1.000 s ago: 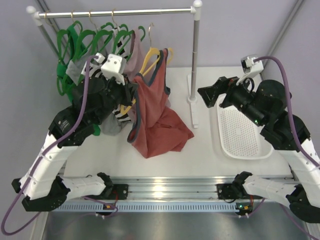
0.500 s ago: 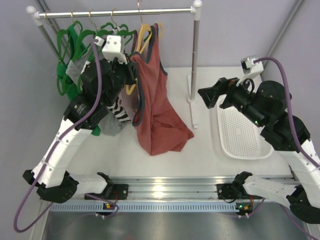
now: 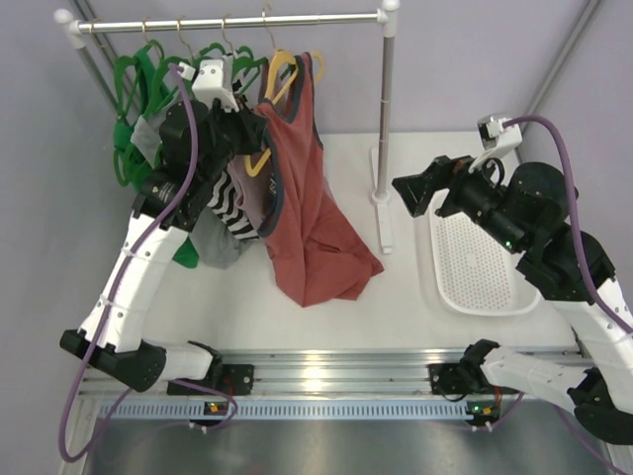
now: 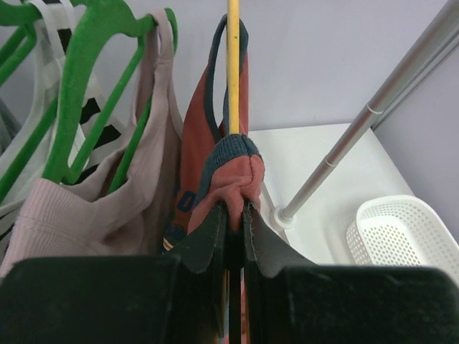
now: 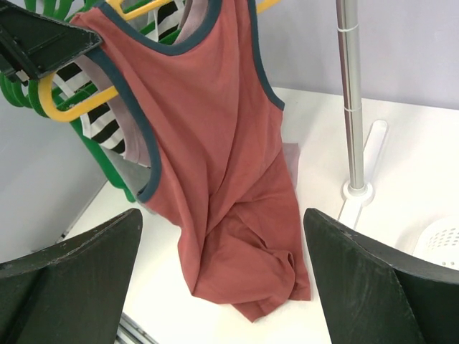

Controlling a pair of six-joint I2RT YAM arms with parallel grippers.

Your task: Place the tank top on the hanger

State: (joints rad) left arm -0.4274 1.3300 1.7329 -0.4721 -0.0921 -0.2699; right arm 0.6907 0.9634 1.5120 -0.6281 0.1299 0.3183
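The rust-red tank top hangs from the yellow hanger, high beside the rail; its hem lies bunched on the table. My left gripper is shut on the top's near shoulder and the hanger arm under it. In the left wrist view the jaws pinch the navy-trimmed fabric, and the yellow hanger runs up from it. My right gripper is open and empty, right of the rail post. Its wrist view shows the top between its fingers.
A silver rail on a post carries green hangers, a striped top and a dusty-pink top left of the tank top. A white basket sits on the table at the right.
My left arm has moved the hanger and tank top toward the rail. The top now hangs longer, hem still on the table. The right arm has not moved.
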